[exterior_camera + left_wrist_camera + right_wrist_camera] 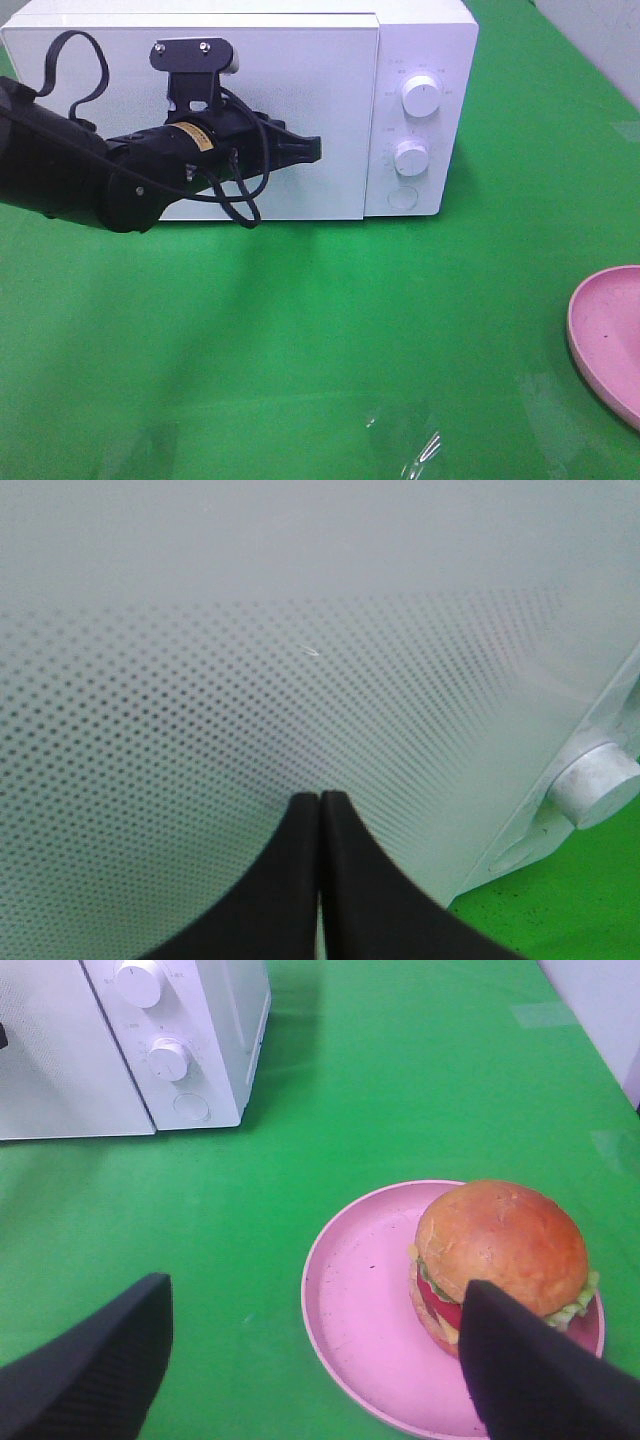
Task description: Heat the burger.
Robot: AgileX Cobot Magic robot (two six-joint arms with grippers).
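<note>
- The burger (500, 1252) sits on the pink plate (350, 1300), toward one side of it, on the green table (320, 340), well apart from the white microwave (420, 60). The overhead view shows only an edge of the plate and not the burger.
- The microwave door (300, 110) is shut, so I judge the heating is not yet begun.
- The left gripper (320, 810) has its two fingers pressed together, holding nothing, with the tips just before the dotted door glass.
- The right gripper (315, 1360) is wide open above the plate; one finger (530, 1360) hides a part of the bun's lower edge.
- The burger looks soft and layered: glossy bun, lettuce, tomato, cheese. A hard squeeze can probably crush it or push the layers sideways.
- The shiny dome may be slippery, so I think a hold low on the sides is safer than one on the top.
- It seems light. Carrying it by the plate rim may be the gentlest way, if the plate fits inside.
</note>
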